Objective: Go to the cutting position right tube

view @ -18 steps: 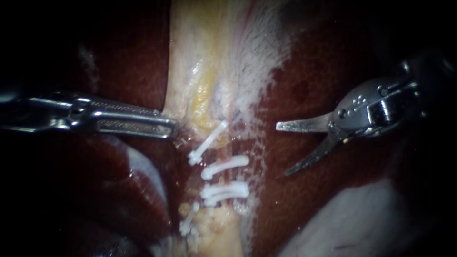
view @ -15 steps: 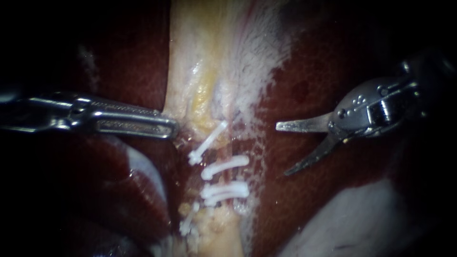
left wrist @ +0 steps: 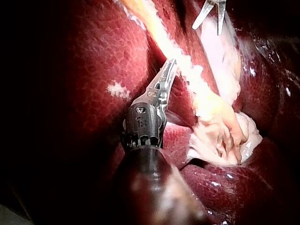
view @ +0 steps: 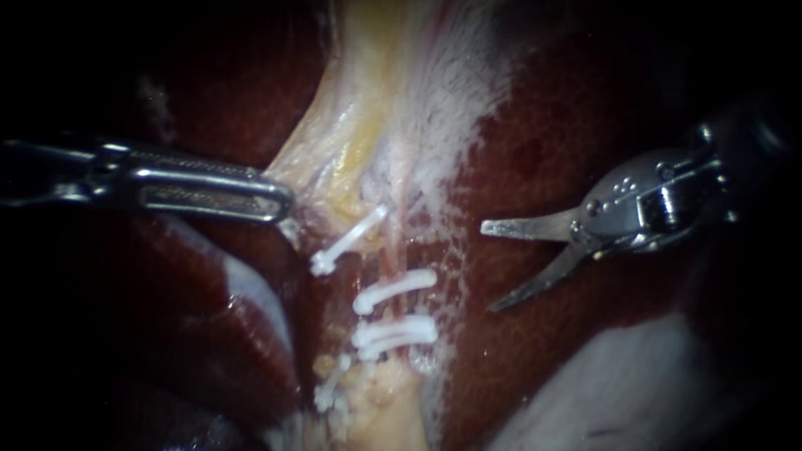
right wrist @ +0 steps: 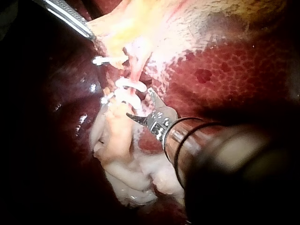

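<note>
The left instrument (view: 282, 199) has drawn away from the clips and a little upward since half a second ago. Its hand is clenched on the edge of the pale tissue (view: 334, 159). This tissue has gone with it and is now stretched into a tight sheet. The slanted clip (view: 347, 240) has shifted the same way, so a wider gap shows between it and the middle clip (view: 394, 292).

The right instrument (view: 486, 267) has only crept a little toward the clips. Its hand is released: the two blades stand apart with nothing between them, over the dark liver (view: 535, 359).

The right tube (view: 401, 313) seems to be the reddish strand that passes under the middle clip and the lower clip (view: 394, 334). It lies well apart from the blades in the endoscope view. The pull probably opens the field for the cut, but the approach itself is hardly begun, and the blades have yet to cross the liver to the strand between the clips.
</note>
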Robot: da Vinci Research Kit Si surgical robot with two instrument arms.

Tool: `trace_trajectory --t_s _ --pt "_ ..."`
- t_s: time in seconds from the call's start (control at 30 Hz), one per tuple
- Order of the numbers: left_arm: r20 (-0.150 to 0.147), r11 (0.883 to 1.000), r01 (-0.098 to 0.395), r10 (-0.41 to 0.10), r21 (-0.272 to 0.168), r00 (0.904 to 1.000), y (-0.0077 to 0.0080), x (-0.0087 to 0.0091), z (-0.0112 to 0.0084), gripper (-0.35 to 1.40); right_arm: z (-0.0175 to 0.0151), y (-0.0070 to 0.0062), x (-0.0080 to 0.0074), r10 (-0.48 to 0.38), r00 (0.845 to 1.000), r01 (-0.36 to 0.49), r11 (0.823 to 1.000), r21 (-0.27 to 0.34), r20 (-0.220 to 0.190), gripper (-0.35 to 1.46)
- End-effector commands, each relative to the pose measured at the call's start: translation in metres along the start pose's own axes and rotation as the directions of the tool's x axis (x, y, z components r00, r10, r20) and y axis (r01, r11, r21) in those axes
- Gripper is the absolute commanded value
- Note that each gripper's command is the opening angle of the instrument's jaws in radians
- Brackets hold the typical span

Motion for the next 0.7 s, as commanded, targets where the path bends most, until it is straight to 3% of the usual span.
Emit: trace_trajectory --t_s 0.03,0.13,0.33,0.7 --pt "0.009 1.0 -0.005 0.005 -0.001 0.9999 -0.0004 -0.0004 -0.0003 -0.35 0.0004 -0.0001 -0.0003 0.013 1.0 -0.013 1.0 0.022 0.003 1.17" --pt "0.022 1.0 -0.015 0.015 -0.001 0.9996 -0.0013 -0.0016 -0.0011 -0.35 0.0014 -0.0004 -0.0008 0.028 1.0 -0.029 0.996 0.086 0.009 1.03" --pt "0.044 1.0 -0.027 0.027 -0.003 0.9987 -0.0025 -0.0035 -0.0029 -0.35 0.0034 -0.0008 -0.0012 0.079 0.996 -0.082 0.987 0.137 0.032 0.76" --pt "0.047 1.0 -0.025 0.026 -0.005 0.9985 -0.0027 -0.0036 -0.0032 -0.35 0.0079 -0.001 -0.0013 0.142 0.989 -0.148 0.966 0.211 0.041 0.48"
